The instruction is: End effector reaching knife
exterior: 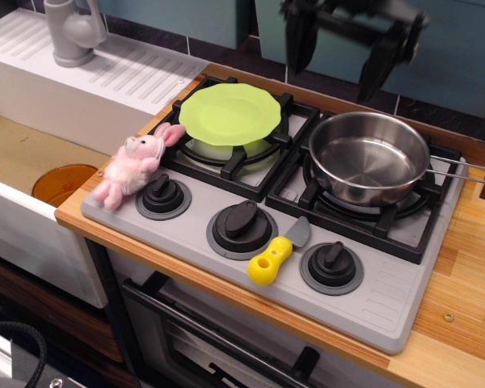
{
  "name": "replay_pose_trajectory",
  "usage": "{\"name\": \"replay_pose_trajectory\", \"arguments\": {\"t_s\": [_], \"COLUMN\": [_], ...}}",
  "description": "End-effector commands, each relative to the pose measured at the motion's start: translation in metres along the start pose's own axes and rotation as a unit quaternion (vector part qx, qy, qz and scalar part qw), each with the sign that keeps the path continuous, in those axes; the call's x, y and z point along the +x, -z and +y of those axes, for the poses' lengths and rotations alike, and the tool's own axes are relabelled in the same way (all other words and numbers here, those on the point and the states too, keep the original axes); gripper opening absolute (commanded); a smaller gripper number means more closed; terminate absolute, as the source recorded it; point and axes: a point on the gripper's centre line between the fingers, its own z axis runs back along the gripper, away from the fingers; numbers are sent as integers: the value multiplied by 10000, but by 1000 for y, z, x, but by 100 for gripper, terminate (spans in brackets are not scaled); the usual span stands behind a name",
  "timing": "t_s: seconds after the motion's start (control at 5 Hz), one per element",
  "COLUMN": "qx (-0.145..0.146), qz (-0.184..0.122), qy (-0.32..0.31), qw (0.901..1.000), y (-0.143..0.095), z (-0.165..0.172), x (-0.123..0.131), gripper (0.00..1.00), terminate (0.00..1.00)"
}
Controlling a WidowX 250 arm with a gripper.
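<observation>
The black two-pronged robot gripper [343,52] hangs at the far edge of the toy stove, above the back rim of the shiny steel saucepan [369,156]. Its two long dark prongs are spread wide apart, one left of the pan and the other above the middle of its far rim, and nothing is held between them. The picture blurs them a little, so their exact tips are hard to place.

The small toy knife with the chunky yellow handle and short grey blade [276,254] lies flat on the grey stove panel [388,307] near the front edge, in the gap between the middle black round knob [242,222] and the right-hand black round knob [332,263]. Its blade points toward the burners and its handle, with the round hole, toward the front edge.

As a judgement, the reach is at an early stage: the gripper is in view and open, but it is well apart from the knife, with the pan and the whole burner row between them. What is left looks like travelling toward the front edge, descending between the two knobs, and lining the prongs up with the handle. Nothing touches the knife.

The lime-green scalloped plate [229,113] on the far left burner and the pink plush bunny [133,167] at the left edge are clear of that path.
</observation>
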Motion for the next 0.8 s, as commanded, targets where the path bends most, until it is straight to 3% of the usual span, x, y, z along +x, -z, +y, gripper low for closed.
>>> {"name": "replay_pose_trajectory", "arguments": {"t_s": [0.0,0.6], "qx": [-40,-128], "qz": [-510,-617], "qy": [-114,-43], "qw": [9986,9980], "y": [-2,39], "z": [1,-5], "x": [-19,-50], "gripper": [100,100], "terminate": [0,0]}}
